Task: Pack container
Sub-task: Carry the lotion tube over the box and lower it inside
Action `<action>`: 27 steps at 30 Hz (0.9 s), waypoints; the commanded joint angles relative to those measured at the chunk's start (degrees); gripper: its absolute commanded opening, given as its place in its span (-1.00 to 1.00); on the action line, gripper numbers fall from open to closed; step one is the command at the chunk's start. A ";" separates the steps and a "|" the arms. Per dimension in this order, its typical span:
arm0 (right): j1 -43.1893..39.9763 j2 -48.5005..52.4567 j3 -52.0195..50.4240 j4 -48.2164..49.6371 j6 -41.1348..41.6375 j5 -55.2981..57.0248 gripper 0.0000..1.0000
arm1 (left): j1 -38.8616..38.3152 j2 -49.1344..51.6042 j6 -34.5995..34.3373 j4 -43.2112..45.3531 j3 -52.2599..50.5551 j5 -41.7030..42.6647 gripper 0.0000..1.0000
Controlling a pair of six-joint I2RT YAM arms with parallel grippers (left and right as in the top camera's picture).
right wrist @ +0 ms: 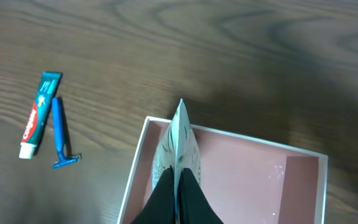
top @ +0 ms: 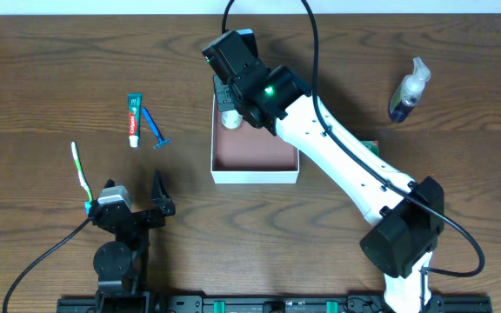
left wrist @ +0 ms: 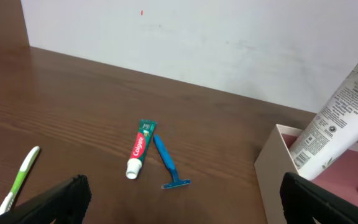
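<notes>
The container [top: 255, 176] sits near the middle of the table [top: 42, 69]. The right gripper [right wrist: 179, 179] pinches the flat end of a white tube [right wrist: 178, 140] between its 2 fingers, and the tube's lower end is tilted into the container's far left corner. The left gripper [top: 135, 196], fingers spread wide and empty, hovers by the near edge. Toothpaste [top: 133, 119] and razor [top: 155, 128] lie side by side left of the container, and a toothbrush [top: 80, 169] lies nearer the left edge. A spray bottle [top: 409, 91] lies toward the far right corner.
</notes>
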 commanded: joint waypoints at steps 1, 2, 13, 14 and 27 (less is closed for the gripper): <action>0.52 0.31 0.72 1.09 0.20 2.19 -0.97 | 0.31 -0.04 0.76 -2.14 -1.20 -0.28 0.96; 0.52 0.61 0.74 1.36 0.20 2.16 -0.97 | 0.31 -0.04 0.76 -2.14 -1.20 -0.28 0.96; 0.52 1.95 0.72 2.89 0.17 3.26 -0.97 | 0.31 -0.04 0.76 -2.14 -1.20 -0.28 0.96; 0.52 1.95 0.72 3.04 0.15 3.28 -0.97 | 0.31 -0.04 0.76 -2.14 -1.20 -0.28 0.96; 0.70 4.92 0.72 4.63 -0.68 3.39 -0.97 | 0.31 -0.04 0.76 -2.14 -1.20 -0.26 0.96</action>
